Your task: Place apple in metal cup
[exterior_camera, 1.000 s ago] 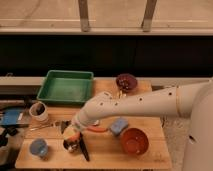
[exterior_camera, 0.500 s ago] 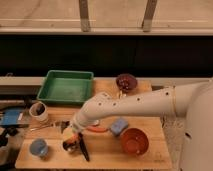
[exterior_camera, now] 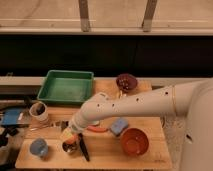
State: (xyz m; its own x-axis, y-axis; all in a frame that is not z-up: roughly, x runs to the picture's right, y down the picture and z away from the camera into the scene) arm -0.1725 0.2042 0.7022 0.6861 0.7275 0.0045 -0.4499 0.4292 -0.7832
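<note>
1. The counter (exterior_camera: 150, 159), a pale wooden top, was seen carrying everything; all places below are given relative to the metal cup (exterior_camera: 70, 146), which stood near the counter's front left.
2. The green tray (exterior_camera: 66, 86) lay well behind the cup, and the white arm (exterior_camera: 135, 105) reached down across the counter toward the cup from the right.
3. An orange bowl (exterior_camera: 134, 141) sat to the right of the cup and a light blue cup (exterior_camera: 38, 147) just to its left; neither needed to be disturbed.
4. The hand (exterior_camera: 70, 135) was placed directly over the cup, clenched on the apple (exterior_camera: 67, 135), a yellowish shape held just above the rim.
5. The step in hand was judged to be the release: it would be done best if the apple were centred over the cup's mouth and lowered close before being let go, since the cup looked barely wider than the fruit.
6. A dark utensil (exterior_camera: 83, 148) lay just right of the cup; a straight upward withdrawal was advised so that cup and utensil were not knocked.
</note>
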